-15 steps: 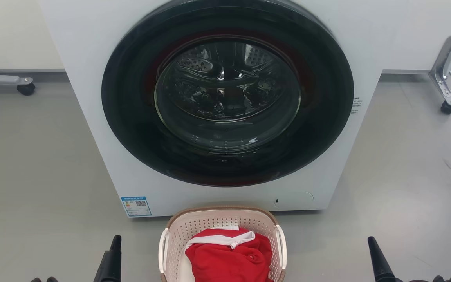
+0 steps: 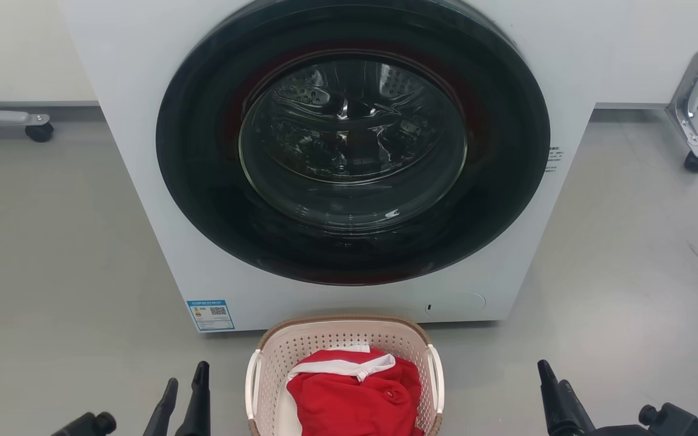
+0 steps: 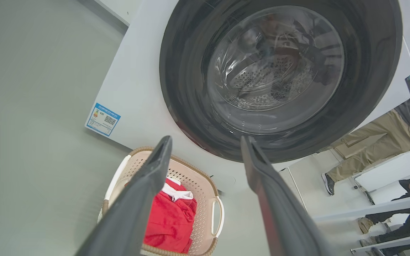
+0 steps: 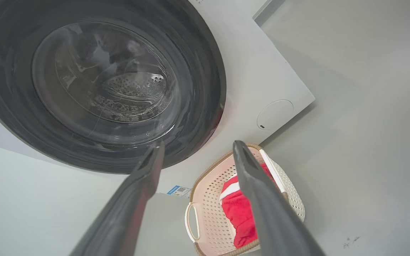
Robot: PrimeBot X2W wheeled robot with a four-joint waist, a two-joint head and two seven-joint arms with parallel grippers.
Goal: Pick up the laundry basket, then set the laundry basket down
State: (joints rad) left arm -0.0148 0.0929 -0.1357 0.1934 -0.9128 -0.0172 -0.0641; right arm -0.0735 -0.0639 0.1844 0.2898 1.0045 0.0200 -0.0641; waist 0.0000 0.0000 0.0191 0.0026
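The laundry basket (image 2: 300, 348) stands on the grey floor just in front of the washer, pale pink-beige with a brown rim and white side handles. A red and white garment (image 2: 355, 399) lies in it. My left gripper (image 2: 187, 375) is open at the lower left, a short way from the basket's left handle. Open as well, my right gripper (image 2: 552, 374) sits farther off to the basket's right. Past the open left gripper (image 3: 205, 140), the left wrist view shows the basket (image 3: 199, 185) below. The basket (image 4: 208, 199) also lies beyond the open right gripper (image 4: 198, 145).
A white front-loading washer (image 2: 143, 181) with a shut dark round door (image 2: 352, 142) rises right behind the basket. Wheeled frame legs stand at the far left (image 2: 40, 130) and far right (image 2: 694, 160). A person's legs (image 3: 365, 149) stand beside the washer.
Both grippers have turned and moved slightly inward toward the basket, each now showing two fingers. The camera has tilted slightly; the basket has not moved.
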